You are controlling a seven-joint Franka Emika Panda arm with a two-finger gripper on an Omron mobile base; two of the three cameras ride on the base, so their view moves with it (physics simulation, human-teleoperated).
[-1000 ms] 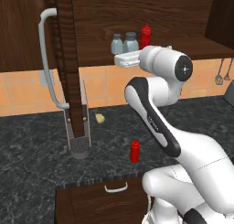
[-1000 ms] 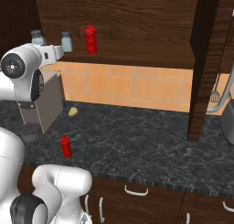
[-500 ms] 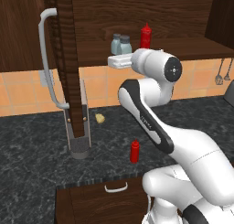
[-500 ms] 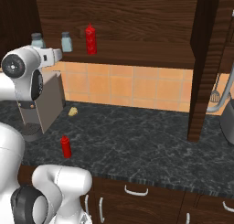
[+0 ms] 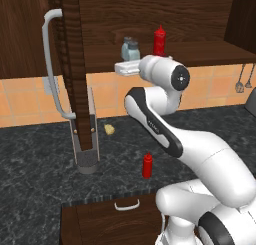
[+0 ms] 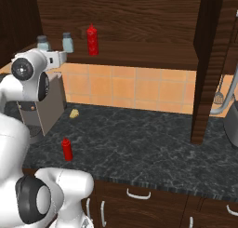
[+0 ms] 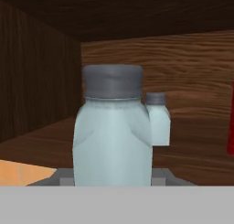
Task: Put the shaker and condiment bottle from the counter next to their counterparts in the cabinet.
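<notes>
My gripper is shut on the shaker, a pale blue-grey glass one with a grey cap, held upright at the cabinet shelf. Its matching counterpart stands just behind it to the right. In the base views the white hand reaches to the shelf edge under the two shakers. A red counterpart bottle stands on the shelf beside them. The red condiment bottle stands upright on the dark counter.
The cabinet door hangs open at the left with its long curved grey handle. A small yellow lump lies on the counter by the wall. A drawer handle sits below the counter edge. Utensils hang at the right.
The wrist has swung a little left and the hand with the shaker has edged slightly further toward the shelf. Both red bottles and the other shaker stay put.
</notes>
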